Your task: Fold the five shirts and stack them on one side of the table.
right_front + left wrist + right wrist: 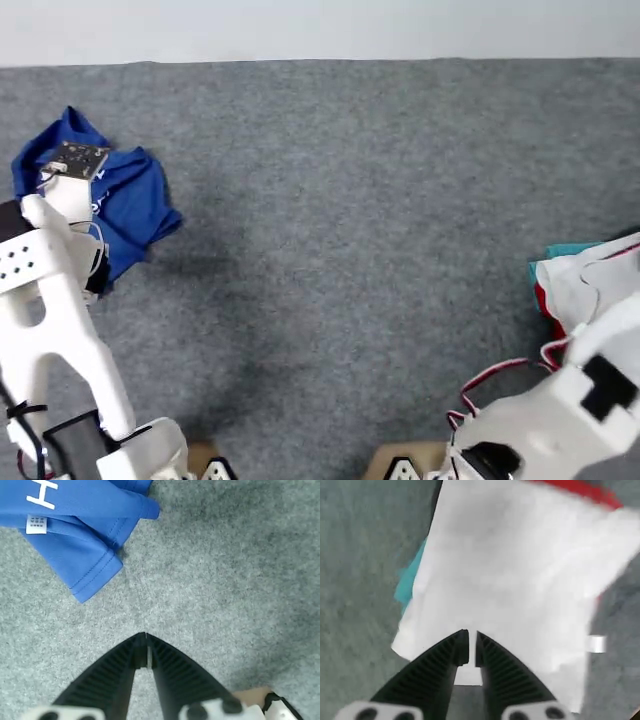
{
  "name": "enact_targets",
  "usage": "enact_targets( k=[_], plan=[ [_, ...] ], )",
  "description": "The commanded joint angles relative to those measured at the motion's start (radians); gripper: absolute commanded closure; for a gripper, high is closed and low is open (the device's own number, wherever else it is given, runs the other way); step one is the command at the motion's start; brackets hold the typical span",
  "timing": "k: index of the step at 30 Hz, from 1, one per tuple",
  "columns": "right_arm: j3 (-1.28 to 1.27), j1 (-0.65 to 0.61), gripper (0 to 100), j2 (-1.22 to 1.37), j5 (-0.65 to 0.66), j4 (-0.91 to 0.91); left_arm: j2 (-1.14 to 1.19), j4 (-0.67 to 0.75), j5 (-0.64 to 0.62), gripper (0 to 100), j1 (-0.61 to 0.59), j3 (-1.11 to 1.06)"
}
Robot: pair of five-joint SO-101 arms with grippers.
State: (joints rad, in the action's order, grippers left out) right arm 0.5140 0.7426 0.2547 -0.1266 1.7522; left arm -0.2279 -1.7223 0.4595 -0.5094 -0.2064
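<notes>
At the left side of the grey table [350, 200], the high view shows a crumpled blue shirt [130, 200] with the left arm standing over its near edge. The left wrist view adds detail the overhead lacks: white lettering [42, 495] printed on the blue cloth and a small white sewn-in tag [36, 524] at a hem; its print is too small to make out. The left gripper [145, 637] has its jaws fully together, holding nothing, above bare table just beside the shirt's sleeve.

At the right edge, a white shirt [585, 280] lies on top of a teal garment [550, 252] and a red garment [541, 300]. The right gripper [469, 635] hovers over the white shirt, jaws closed to a thin slit. They pinch no cloth. A small white tab [596, 643] shows at that shirt's edge.
</notes>
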Motion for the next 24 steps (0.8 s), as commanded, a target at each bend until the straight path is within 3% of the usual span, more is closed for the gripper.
enact_targets(
  k=[1,7,13,19,24],
  plan=[
    [-0.051,-0.074,98.9,0.070,-0.014,0.035,-0.034,-0.015,0.002,100,0.002,0.027],
    [-0.064,-0.105,98.9,0.249,-0.014,-0.016,-0.034,-0.023,0.002,100,0.002,0.027],
    [0.031,-0.088,98.9,0.209,-0.011,0.024,-0.034,-0.023,0.002,100,0.002,0.027],
    [0.091,0.027,98.9,0.058,-0.002,0.019,-0.034,-0.021,0.002,100,0.002,0.027],
    [0.083,0.163,98.9,0.033,0.078,-0.093,-0.034,-0.021,0.002,100,0.002,0.027]
  ],
)
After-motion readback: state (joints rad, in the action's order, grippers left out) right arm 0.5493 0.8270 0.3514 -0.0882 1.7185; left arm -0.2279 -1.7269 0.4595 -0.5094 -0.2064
